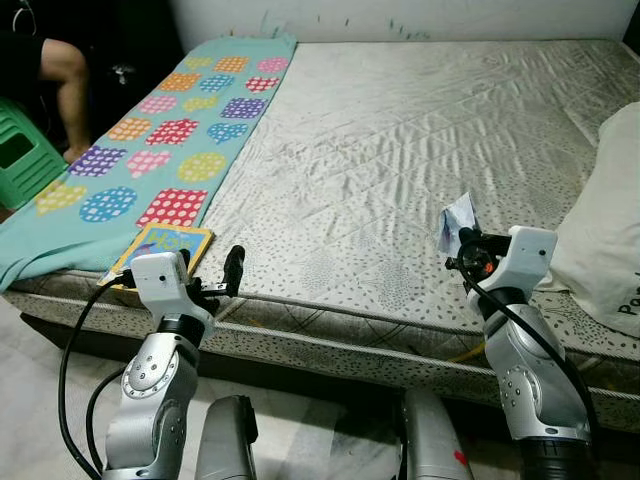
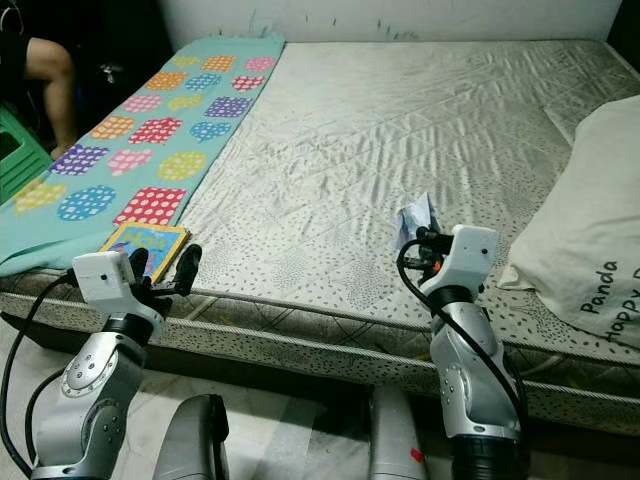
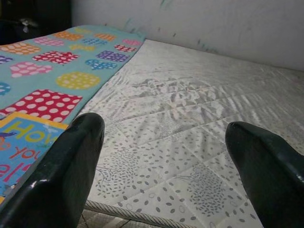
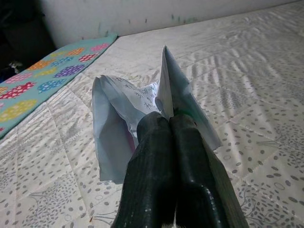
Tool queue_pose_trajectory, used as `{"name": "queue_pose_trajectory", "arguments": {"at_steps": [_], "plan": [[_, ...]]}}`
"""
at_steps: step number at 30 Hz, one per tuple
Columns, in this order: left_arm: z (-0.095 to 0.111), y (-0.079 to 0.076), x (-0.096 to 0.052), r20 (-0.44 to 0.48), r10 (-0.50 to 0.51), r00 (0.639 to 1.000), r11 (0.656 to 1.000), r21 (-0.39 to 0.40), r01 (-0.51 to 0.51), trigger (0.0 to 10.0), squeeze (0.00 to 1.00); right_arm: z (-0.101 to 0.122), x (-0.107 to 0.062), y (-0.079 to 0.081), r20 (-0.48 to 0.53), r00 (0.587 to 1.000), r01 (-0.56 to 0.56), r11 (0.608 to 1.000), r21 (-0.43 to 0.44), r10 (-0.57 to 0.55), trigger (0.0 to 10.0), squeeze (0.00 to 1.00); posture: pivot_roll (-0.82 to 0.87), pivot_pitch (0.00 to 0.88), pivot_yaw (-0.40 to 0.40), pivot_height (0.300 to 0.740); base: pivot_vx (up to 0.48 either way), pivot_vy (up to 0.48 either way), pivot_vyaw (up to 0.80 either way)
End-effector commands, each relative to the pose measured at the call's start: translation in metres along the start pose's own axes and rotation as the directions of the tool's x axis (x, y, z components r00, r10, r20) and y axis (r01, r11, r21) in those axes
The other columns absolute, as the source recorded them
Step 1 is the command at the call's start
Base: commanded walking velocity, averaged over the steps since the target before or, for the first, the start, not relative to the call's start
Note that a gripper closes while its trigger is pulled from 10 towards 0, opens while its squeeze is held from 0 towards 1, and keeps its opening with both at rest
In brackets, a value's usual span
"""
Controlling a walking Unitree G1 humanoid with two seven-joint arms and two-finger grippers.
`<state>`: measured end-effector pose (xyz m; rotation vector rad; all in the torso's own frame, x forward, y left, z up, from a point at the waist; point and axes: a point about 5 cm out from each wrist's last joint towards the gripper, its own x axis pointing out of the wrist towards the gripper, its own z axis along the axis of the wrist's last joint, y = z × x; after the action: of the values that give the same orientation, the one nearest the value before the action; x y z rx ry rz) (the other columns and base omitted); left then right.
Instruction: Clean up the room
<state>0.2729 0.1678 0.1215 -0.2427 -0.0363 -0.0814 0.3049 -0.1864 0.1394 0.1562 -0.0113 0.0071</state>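
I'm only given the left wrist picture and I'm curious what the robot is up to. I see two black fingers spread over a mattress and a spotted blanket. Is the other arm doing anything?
Observer: Yes. The right gripper is shut on a crumpled piece of paper, held above the mattress.
Operator: Is anything else on the bed?
Observer: A white pillow lies at the bed's right side, with printed words on it.
Operator: Is anybody around?
Observer: A person's leg shows beyond the blanket, beside a green stool.
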Motion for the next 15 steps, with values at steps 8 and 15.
{"name": "queue_pose_trajectory", "arguments": {"at_steps": [8,15], "plan": [[-0.0014,0.0029,-0.0019,-0.006,0.001,1.0,1.0,0.013,-0.001,10.0,0.0,0.0073,0.0004,0.0055,0.014,1.0,-0.016,1.0,0.0,0.016,10.0,0.0,-0.08,0.0,0.083,0.628,0.0,0.0,0.0],[-0.0008,0.003,-0.001,-0.007,-0.005,1.0,1.0,0.015,0.005,10.0,0.0,0.0077,-0.0003,0.0061,0.014,1.0,-0.011,1.0,0.004,0.011,10.0,0.0,-0.09,0.001,0.089,0.679,0.0,0.0,0.0]]}}
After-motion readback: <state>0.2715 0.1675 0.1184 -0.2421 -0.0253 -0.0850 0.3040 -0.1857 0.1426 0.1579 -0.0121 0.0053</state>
